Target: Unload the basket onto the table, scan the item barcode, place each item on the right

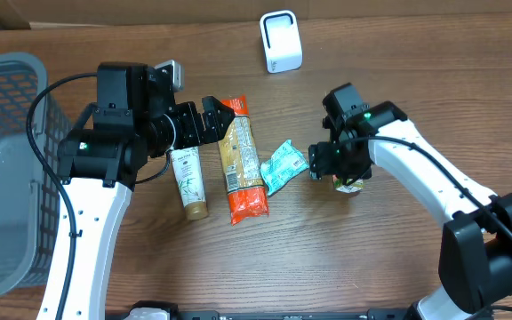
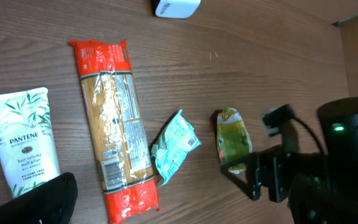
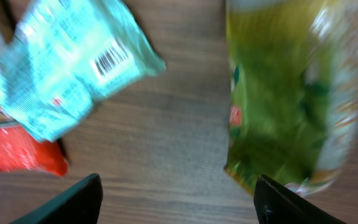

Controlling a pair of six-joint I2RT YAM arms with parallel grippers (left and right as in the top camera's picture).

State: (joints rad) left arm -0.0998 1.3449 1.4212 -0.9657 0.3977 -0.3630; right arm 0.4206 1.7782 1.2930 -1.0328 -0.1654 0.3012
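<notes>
**A:** Right claw (image 3: 178, 186), how wide?

**B:** Its fingers stand well apart and grip nothing. Bare table (image 3: 166, 143) shows between them.

**A:** Touching anything?

**B:** One finger (image 3: 281, 202) sits at the lower edge of the green pouch (image 3: 284, 93). The wrist view is blurred, so I cannot tell whether they touch.

**A:** Where does the pouch lie?

**B:** Flat on the table under the right wrist, just beside the teal packet (image 1: 283, 166), whose barcode faces up. The scanner (image 1: 281, 42) stands well apart, near the far edge.

**A:** And the left claw (image 1: 213, 120)?

**B:** Spread wide and empty. It hangs over the top end of the pasta pack (image 1: 241, 173), beside the tube (image 1: 189, 182).
</notes>
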